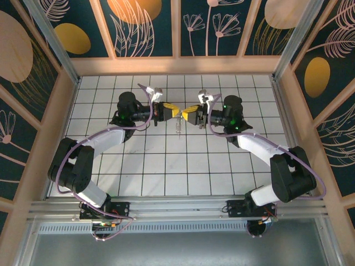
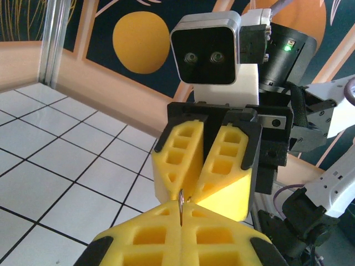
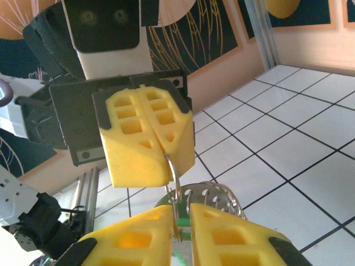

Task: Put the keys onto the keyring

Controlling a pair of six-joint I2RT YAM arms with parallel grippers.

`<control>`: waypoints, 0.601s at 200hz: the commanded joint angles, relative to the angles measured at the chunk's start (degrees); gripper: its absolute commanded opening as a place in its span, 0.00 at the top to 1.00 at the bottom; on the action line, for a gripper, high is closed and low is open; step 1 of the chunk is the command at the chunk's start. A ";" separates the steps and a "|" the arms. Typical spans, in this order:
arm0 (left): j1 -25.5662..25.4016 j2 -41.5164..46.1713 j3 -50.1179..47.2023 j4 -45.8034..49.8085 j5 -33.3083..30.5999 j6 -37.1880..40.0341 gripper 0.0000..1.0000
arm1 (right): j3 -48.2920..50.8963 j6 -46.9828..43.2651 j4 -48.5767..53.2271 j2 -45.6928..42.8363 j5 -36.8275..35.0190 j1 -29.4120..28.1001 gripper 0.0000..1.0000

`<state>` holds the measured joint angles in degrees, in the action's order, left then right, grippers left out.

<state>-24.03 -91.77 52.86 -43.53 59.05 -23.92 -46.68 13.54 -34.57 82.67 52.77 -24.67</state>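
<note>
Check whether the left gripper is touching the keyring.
Touching. The right wrist view shows the left gripper shut on the keyring, with the thin loop coming straight out from between its closed jaws.

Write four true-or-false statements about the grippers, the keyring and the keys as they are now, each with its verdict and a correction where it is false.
1. The left gripper is shut on the keyring. True.
2. The keyring lies flat on the table. False: it is held up in the air between the two grippers.
3. The right gripper faces the left gripper tip to tip. True.
4. The keys have a red tag. False: silver metal and a bit of green show beside the ring.
</note>
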 commanded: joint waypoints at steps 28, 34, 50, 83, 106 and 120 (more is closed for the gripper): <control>-0.36 0.88 0.05 -3.31 -0.77 -0.64 1.00 | -1.64 -1.48 0.42 1.18 1.76 -1.22 1.00; -0.35 0.89 -0.01 -3.32 -0.85 -0.60 1.00 | -1.75 -1.57 0.53 1.28 1.80 -1.29 1.00; -0.39 0.98 -0.13 -3.53 -1.29 -0.69 1.00 | -1.97 -2.01 1.24 1.38 2.16 -1.77 1.00; -0.45 0.82 -0.46 -4.69 -1.48 -1.54 1.00 | -2.53 -3.21 2.87 1.34 1.62 -3.14 1.00; -0.45 0.84 -0.72 -5.68 -1.57 -2.14 1.00 | -3.21 -3.46 3.76 1.50 -0.17 -3.98 1.00; -0.62 0.89 -0.80 -5.87 -1.74 -2.28 1.00 | -3.64 -3.44 4.07 1.87 -1.01 -4.32 1.00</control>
<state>-24.03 -91.77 52.47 -44.86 58.35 -25.08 -47.86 11.75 -31.64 83.48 51.57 -27.11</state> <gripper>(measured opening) 0.044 0.048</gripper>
